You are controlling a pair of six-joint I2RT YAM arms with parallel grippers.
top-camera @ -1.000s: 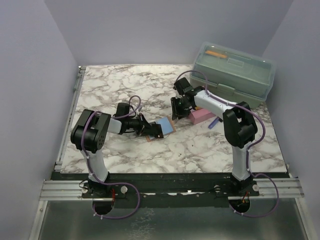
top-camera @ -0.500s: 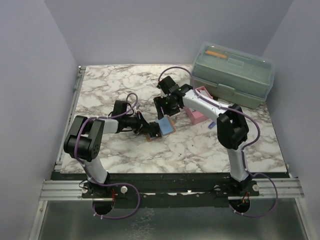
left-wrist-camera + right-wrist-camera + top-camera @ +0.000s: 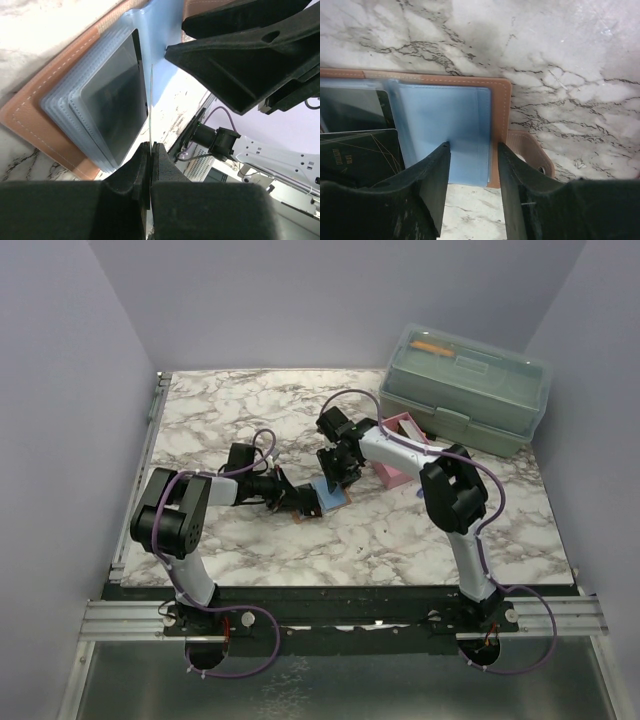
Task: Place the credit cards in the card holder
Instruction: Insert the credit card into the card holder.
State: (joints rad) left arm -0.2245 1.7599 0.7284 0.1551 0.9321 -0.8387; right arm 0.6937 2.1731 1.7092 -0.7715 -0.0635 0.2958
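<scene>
Loading step, by the look. Pinching a thin black plastic card (image 3: 150, 100) edge-on in the closed left fingers (image 3: 149, 146), open reddish-brown leather card holder (image 3: 45, 107) just beyond the tips. Straddling its blue clear sleeve (image 3: 445, 117) with spread right fingers (image 3: 474, 150), pitched low over the marble desk (image 3: 560, 75). Next: square card to pocket mouth, slide in.

Your table (image 3: 400, 540) is a white marble-patterned top with grey veins. Near its middle, the card holder (image 3: 333, 496) lies open and flat on it, with its reddish-brown rim showing around blue-tinted clear sleeves that face up. Toward the right edge, a pink tray (image 3: 392, 474) rests on the surface, near the holder but apart from it. In the far right corner sits a grey-green toolbox (image 3: 465, 390), lid down, just behind the tray.
</scene>
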